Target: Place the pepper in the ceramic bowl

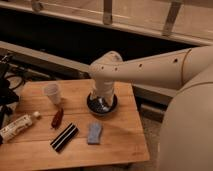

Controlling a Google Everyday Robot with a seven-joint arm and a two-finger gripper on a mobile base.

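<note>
The small dark red pepper (57, 118) lies on the wooden table (120, 145), left of centre, beside the black striped bar (64, 137). The dark ceramic bowl (102, 104) sits near the table's middle back, partly hidden by my arm. My gripper (102, 101) reaches down from the white arm, right over the bowl. It is well to the right of the pepper.
A white paper cup (52, 93) stands at the back left. A white bottle (18, 127) lies at the left edge. A blue sponge (94, 133) lies in front of the bowl. Dark equipment (6, 92) stands left of the table. A window ledge runs behind.
</note>
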